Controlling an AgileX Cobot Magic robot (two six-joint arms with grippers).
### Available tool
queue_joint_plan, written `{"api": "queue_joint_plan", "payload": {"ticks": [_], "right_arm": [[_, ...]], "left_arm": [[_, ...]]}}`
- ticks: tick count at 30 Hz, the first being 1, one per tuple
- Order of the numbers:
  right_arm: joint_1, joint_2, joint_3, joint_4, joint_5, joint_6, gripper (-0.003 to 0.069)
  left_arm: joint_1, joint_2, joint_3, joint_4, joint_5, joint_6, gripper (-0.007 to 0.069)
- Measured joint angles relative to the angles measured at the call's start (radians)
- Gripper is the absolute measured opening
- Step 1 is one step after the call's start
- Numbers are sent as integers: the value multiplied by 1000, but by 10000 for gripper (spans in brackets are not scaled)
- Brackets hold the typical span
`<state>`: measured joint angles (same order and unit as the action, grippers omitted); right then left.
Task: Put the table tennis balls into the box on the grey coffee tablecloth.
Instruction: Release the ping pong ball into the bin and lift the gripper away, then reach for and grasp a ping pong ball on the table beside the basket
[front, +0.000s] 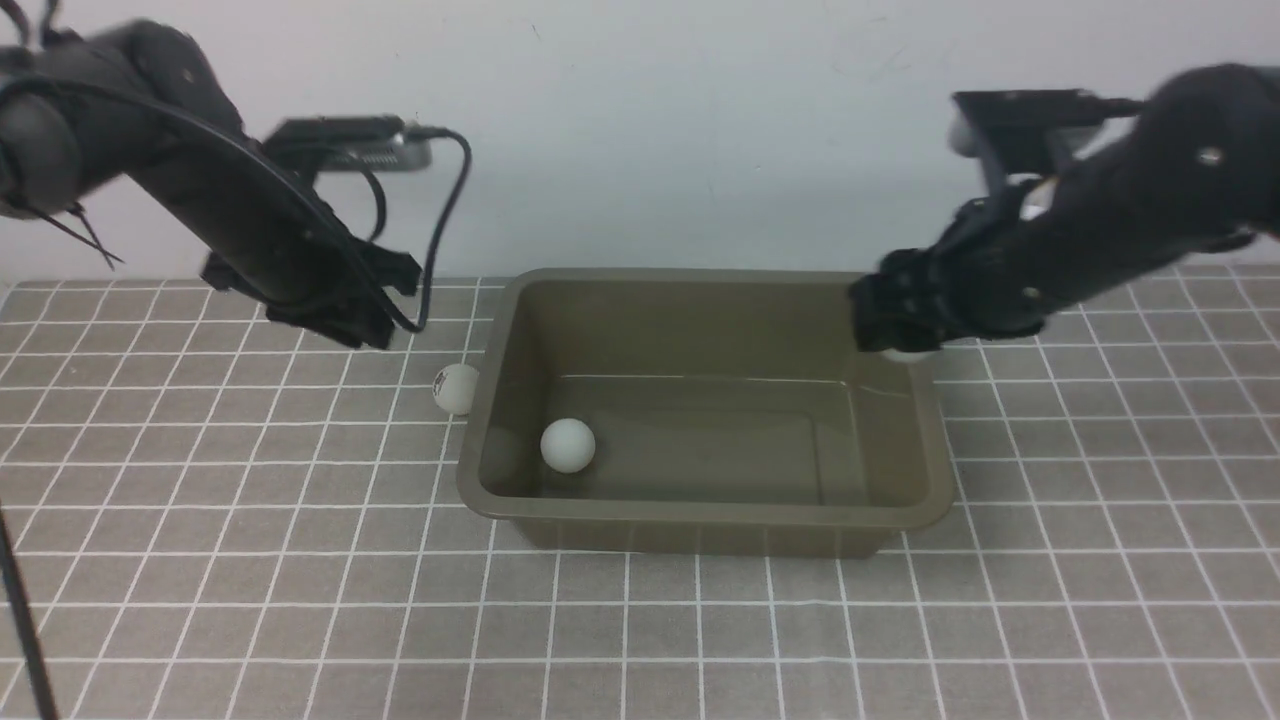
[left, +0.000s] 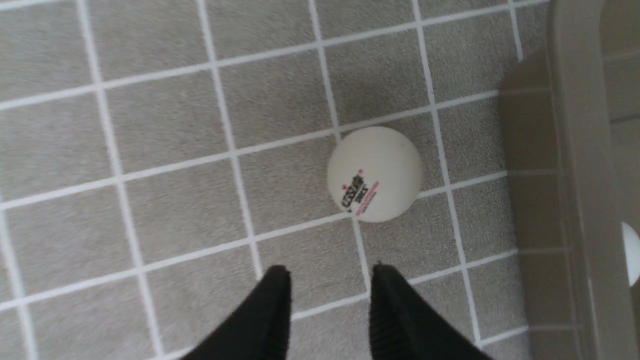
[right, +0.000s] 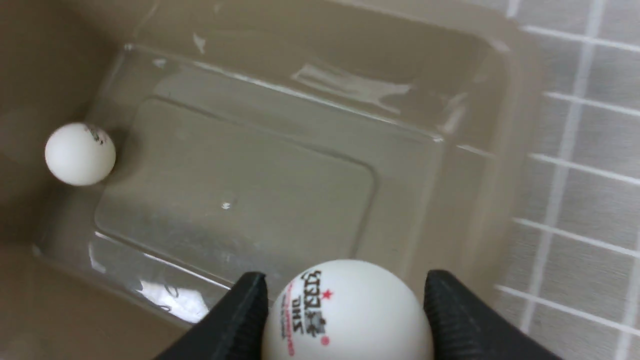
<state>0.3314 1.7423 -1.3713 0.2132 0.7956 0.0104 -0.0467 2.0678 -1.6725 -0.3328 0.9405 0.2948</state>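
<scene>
The olive-grey box (front: 700, 513) stands in the middle of the grey checked tablecloth (front: 200, 560). One table tennis ball (front: 567, 445) lies inside it near its left wall; it also shows in the right wrist view (right: 80, 154). A second ball (front: 455, 388), with a dark printed mark, lies on the cloth just outside the box's left wall. My left gripper (front: 372, 325) hovers above and left of it; in the left wrist view the gripper (left: 330, 272) is open and empty, short of that ball (left: 374, 173). My right gripper (right: 345, 283) is shut on a third ball (right: 347, 312) over the box's right end (front: 895, 340).
The box's rim (left: 575, 150) runs close beside the loose ball. A pale wall stands behind the table. A black cable hangs from the left arm (front: 440, 230). Bare cloth lies in front of and on both sides of the box.
</scene>
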Motion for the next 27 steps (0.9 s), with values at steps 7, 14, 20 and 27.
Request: {"api": "queue_joint_plan", "payload": {"ticks": [7, 14, 20, 27], "right_arm": [[7, 73, -169, -4, 195, 1, 647], [7, -29, -193, -34, 265, 0, 657], [7, -205, -195, -75, 293, 1, 501], [7, -501, -186, -160, 415, 71, 216]], "left_arm": [[-16, 81, 0, -40, -79, 11, 573], [-40, 132, 0, -61, -176, 12, 617], [-42, 161, -4, -44, -169, 12, 347], [-34, 65, -112, 122, 12, -78, 352]]}}
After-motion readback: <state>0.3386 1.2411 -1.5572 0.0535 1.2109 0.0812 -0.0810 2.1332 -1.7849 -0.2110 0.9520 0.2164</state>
